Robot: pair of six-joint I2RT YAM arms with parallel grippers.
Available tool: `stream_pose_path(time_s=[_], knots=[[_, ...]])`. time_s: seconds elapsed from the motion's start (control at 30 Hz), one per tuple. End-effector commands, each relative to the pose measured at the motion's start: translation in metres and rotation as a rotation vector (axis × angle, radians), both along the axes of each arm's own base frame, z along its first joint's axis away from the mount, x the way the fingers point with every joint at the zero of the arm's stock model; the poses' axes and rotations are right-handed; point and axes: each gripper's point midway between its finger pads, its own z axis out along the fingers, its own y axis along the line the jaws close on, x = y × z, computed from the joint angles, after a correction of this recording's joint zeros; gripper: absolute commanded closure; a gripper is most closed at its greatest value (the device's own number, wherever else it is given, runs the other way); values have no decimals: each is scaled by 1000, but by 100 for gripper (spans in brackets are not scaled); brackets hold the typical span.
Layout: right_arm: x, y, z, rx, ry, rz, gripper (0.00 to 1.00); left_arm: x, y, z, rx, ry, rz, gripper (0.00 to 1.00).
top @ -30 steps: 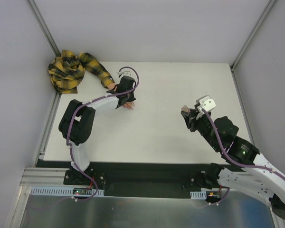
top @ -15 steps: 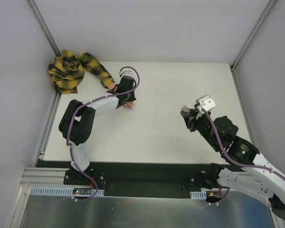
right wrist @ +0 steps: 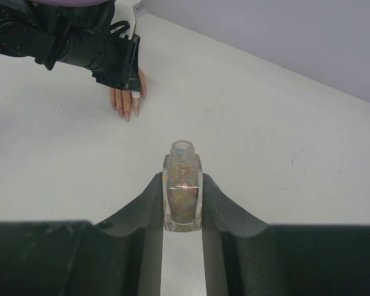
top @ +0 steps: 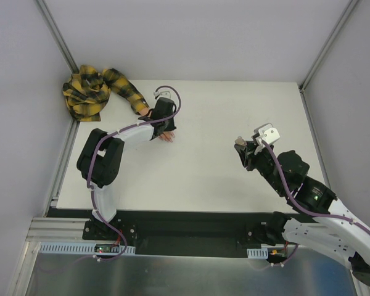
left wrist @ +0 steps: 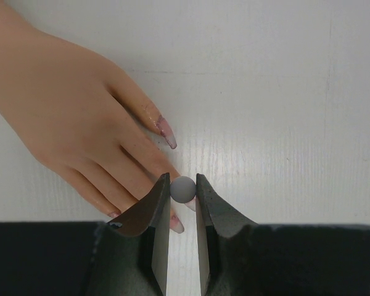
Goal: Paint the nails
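Nails (left wrist: 166, 131) partly coated, job judged midway; brush (left wrist: 183, 189) clamped in left fingers (left wrist: 155, 213) over hand (left wrist: 68, 111), open bottle (right wrist: 183, 185) clamped in right fingers (right wrist: 213, 206).

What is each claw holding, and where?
Right gripper: small clear glass bottle, by its sides. Left gripper: small grey round-ended piece, across its sides.

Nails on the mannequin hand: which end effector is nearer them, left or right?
Left. The left end effector, gripping a grey knob, hangs right over the nails. The right end effector sits far off across the table, gripping the polish bottle.
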Motion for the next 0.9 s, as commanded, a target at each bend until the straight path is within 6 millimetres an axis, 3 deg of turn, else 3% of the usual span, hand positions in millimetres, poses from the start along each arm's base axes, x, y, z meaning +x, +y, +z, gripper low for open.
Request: stream_pose_path(time_s=[0.0, 0.47, 0.87], knots=[[2, 3, 13, 61, -24, 1, 100, 11, -4, 16, -37, -39, -8, 100], [2, 5, 11, 61, -15, 6, 100, -5, -6, 6, -73, 6, -7, 100], [2, 5, 11, 67, -15, 6, 100, -2, -8, 10, -73, -7, -12, 100]])
